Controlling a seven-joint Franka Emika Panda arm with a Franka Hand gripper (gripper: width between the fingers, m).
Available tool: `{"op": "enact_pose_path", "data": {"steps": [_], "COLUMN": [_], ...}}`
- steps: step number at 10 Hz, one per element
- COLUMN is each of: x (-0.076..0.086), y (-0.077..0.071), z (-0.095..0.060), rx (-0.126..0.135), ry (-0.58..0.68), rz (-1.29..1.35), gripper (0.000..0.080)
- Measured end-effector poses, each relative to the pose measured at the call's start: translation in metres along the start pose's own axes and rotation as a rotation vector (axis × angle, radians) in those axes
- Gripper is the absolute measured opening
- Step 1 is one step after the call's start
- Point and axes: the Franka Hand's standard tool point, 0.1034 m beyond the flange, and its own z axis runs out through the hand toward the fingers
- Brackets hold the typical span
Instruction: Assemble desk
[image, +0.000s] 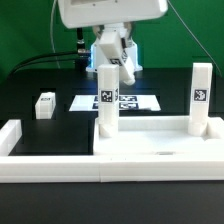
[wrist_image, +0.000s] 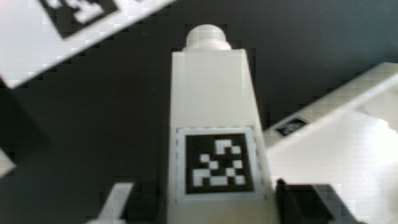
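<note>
In the exterior view a white desk leg (image: 105, 105) stands upright at the left back corner of the flat rimmed tabletop (image: 150, 137). My gripper (image: 113, 68) comes down from above and holds a second leg by one end in the air. The wrist view looks along this leg (wrist_image: 214, 110), with its tag facing the camera and a round peg at its far end. My gripper (wrist_image: 214, 203) has one finger (wrist_image: 118, 204) on each side, pressed to the leg. A third leg (image: 199, 95) stands upright at the tabletop's right. A fourth leg (image: 44, 105) lies on the black table at the left.
The marker board (image: 118, 102) lies flat behind the tabletop and shows in the wrist view too (wrist_image: 80, 25). A long low white border wall (image: 110, 166) runs along the front, with raised ends at the left (image: 10, 135) and right (image: 214, 128).
</note>
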Motion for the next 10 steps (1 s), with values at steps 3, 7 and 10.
{"op": "enact_pose_path", "data": {"steps": [3, 7, 10], "x": [0.001, 0.045, 0.044], "y": [-0.003, -0.055, -0.055], "z": [0.0, -0.006, -0.004], "rx": [-0.001, -0.009, -0.013], "ry": [0.003, 0.051, 0.047], "rz": [-0.002, -0.147, -0.152], "gripper": [0.0287, 0.0287, 0.0287]}}
